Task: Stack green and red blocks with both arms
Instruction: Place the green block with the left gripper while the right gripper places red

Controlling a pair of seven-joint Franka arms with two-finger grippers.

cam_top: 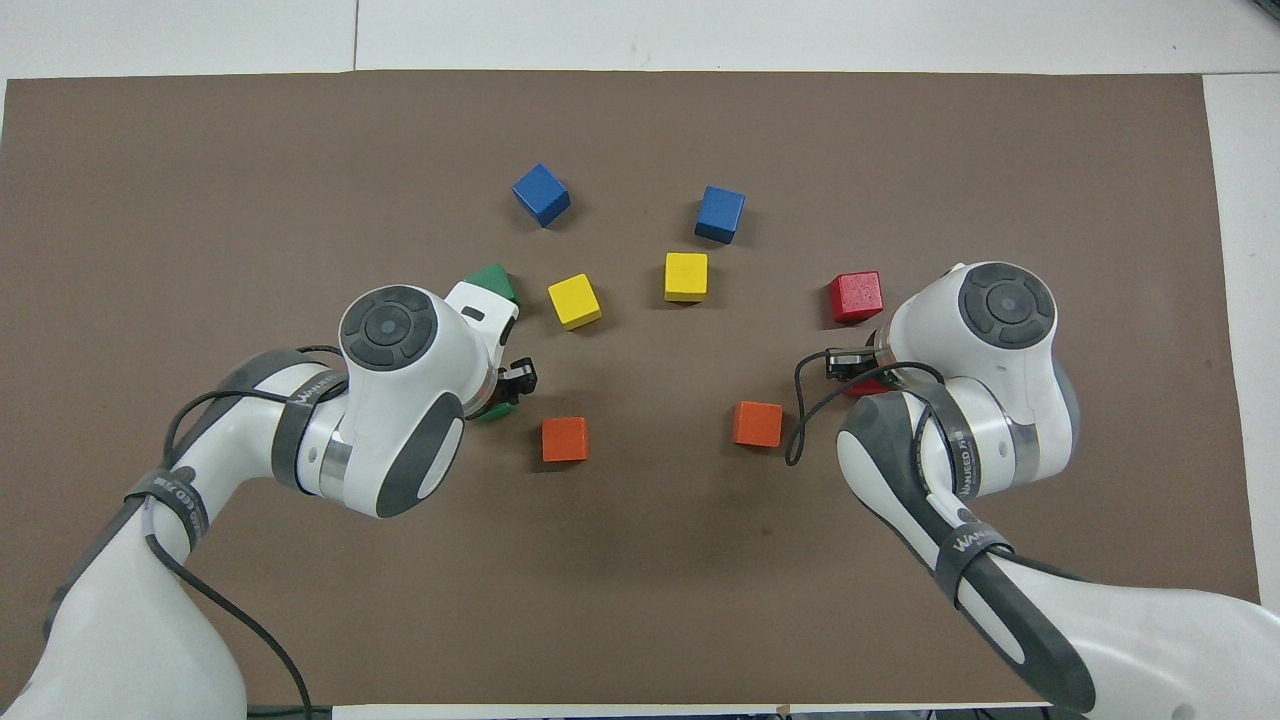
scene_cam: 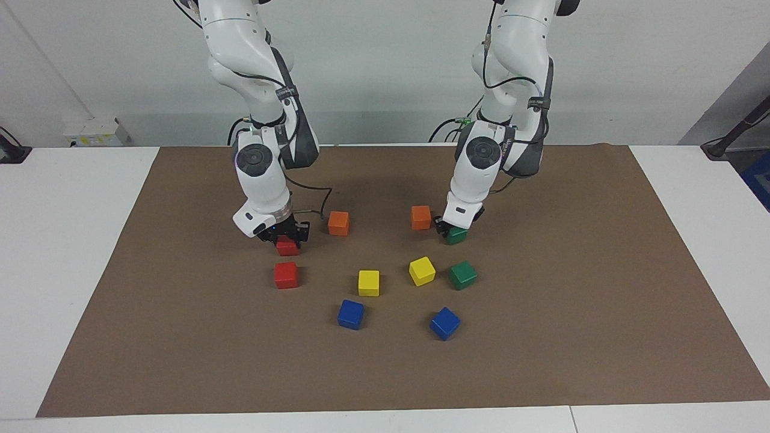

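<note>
Looking from the robots' end outward, you find both sets of jaws down at the brown mat [scene_cam: 541,300], each pinching a block that sits on the surface.

Your left gripper [scene_cam: 455,230] is low over the nearer green block [scene_cam: 456,235], its jaws pressed against that block's sides; in the overhead view the block [cam_top: 500,408] shows only as a green sliver under the wrist. Just beside it, toward the middle of the surface, sits an orange block [scene_cam: 421,217].

Your right gripper [scene_cam: 285,236] is down on the nearer red block [scene_cam: 287,246], jaws clamped on it; from above that block [cam_top: 862,385] is mostly hidden by the arm. A second orange block [scene_cam: 338,223] lies near it, toward the middle.

One step farther from the robots you have the other red block [scene_cam: 286,275] — it sits free, close to the gripped red one. At the left arm's end, the other green block [scene_cam: 462,275] sits likewise free, turned slightly askew.

Between those two lie a pair of yellow blocks [scene_cam: 369,282] and [scene_cam: 422,270], the second just beside the free green block.

Farthest out — two blue blocks [scene_cam: 351,314] and [scene_cam: 445,323], well apart from each other.
</note>
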